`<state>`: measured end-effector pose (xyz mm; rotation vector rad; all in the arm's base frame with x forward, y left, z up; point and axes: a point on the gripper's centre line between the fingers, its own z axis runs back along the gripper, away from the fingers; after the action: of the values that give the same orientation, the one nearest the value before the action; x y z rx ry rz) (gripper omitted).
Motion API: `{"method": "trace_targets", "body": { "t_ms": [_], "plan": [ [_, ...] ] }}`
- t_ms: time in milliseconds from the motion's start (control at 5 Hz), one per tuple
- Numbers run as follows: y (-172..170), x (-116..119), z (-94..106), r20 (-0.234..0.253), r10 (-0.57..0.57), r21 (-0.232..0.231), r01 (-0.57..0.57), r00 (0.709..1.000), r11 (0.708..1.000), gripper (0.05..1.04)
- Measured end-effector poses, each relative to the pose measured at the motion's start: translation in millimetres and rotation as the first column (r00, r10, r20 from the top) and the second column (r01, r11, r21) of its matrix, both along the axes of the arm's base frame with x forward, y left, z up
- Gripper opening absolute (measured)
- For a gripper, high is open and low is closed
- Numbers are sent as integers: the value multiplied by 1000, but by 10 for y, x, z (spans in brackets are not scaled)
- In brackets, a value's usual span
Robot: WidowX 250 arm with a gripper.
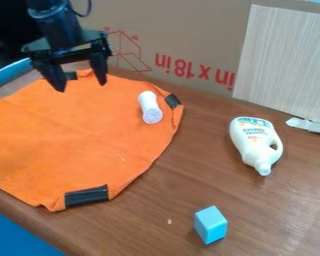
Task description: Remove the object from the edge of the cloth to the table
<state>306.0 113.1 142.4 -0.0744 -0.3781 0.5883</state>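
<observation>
The gripper point(82, 86) hangs over the back left part of the orange cloth point(76, 140), its two fingers spread apart with nothing between them. A small white cylinder point(150, 107) lies on the cloth close to its right edge, beside a black patch at the cloth's corner. It is to the right of the gripper and a little nearer the camera, not touched by it. The brown wooden table point(169, 185) extends to the right of the cloth and in front of it.
A white bottle with a handle point(255, 143) lies right of the cloth. A light blue block point(210, 225) stands near the front. Behind are a cardboard wall point(183, 35) and a pale wood panel point(286, 55), with a whitish object point(309, 125) at the right edge.
</observation>
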Motion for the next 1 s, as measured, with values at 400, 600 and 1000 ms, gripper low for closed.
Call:
{"method": "trace_targets", "body": {
  "t_ms": [400, 600, 1000],
  "plan": [
    [-182, 304, -192, 3, 228, 276, -220, 974, 936, 999],
    [-292, 472, -222, 4, 245, 304, -235, 969, 923, 999],
    [-393, 613, -267, 16, 248, 265, -243, 969, 933, 999]
  ]
}}
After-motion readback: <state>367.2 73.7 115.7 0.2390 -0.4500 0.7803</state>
